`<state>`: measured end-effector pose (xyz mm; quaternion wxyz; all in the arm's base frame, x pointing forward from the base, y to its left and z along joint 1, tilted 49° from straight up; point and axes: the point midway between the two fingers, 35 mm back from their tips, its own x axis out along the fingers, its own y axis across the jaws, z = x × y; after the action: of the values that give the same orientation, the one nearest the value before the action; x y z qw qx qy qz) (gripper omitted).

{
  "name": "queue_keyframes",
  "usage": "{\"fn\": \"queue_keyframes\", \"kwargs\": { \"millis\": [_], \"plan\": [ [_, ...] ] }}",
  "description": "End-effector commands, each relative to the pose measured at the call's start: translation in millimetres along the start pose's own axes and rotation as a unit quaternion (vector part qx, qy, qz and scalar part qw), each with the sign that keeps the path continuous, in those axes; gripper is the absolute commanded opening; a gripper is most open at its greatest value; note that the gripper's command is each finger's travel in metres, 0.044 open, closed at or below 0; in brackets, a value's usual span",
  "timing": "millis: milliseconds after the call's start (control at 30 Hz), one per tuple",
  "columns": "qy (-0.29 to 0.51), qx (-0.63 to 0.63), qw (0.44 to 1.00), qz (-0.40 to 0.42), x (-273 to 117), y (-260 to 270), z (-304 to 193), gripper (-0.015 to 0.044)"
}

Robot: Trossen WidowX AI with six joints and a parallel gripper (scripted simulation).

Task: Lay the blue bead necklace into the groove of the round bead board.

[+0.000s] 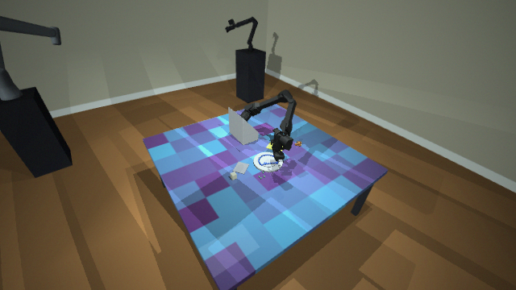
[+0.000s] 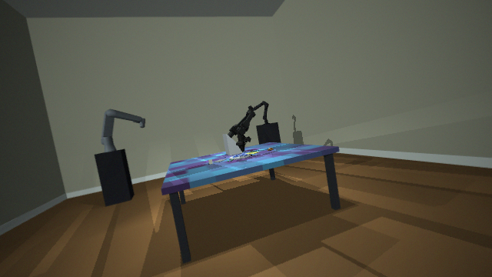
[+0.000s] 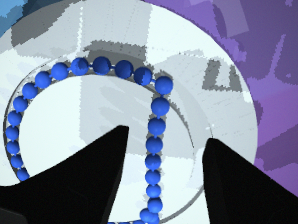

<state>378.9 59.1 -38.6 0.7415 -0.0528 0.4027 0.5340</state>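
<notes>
At the wrist view's lower right, the gripper (image 1: 278,156) (image 2: 242,149) (image 3: 166,141) stands apart, empty. Seating the necklace's (image 1: 266,163) (image 3: 156,125) straight stretch likely comes next, needing an outward pull.

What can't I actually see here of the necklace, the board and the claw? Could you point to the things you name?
- Lower left of the blue bead necklace (image 3: 102,65) (image 1: 263,156): hidden behind a black finger in the wrist view.
- Bottom of the round bead board (image 3: 231,120) (image 1: 258,165): cut off by the wrist view's lower edge.
- Gripper (image 3: 166,141) (image 1: 278,156) (image 2: 242,149) fingertips: too small and dark in the top view.
- Groove: too small to tell in the exterior view.
</notes>
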Motion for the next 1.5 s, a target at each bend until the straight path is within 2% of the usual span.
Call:
{"fn": "queue_keyframes", "kwargs": {
  "millis": [0, 200, 1033, 1200, 1467],
  "plan": [
    [0.0, 0.005, 1.0, 0.004, 12, 2, 0, 0.012],
    [-0.001, -0.001, 1.0, -0.001, 7, 0, 2, 0.012],
    [-0.001, 0.005, 1.0, 0.004, 38, 3, 0, 0.012],
    [0.0, 0.001, 1.0, 0.002, 35, 2, 1, 0.0],
    [0.0, 0.001, 1.0, 0.002, 35, 2, 1, 0.0]
  ]
}}
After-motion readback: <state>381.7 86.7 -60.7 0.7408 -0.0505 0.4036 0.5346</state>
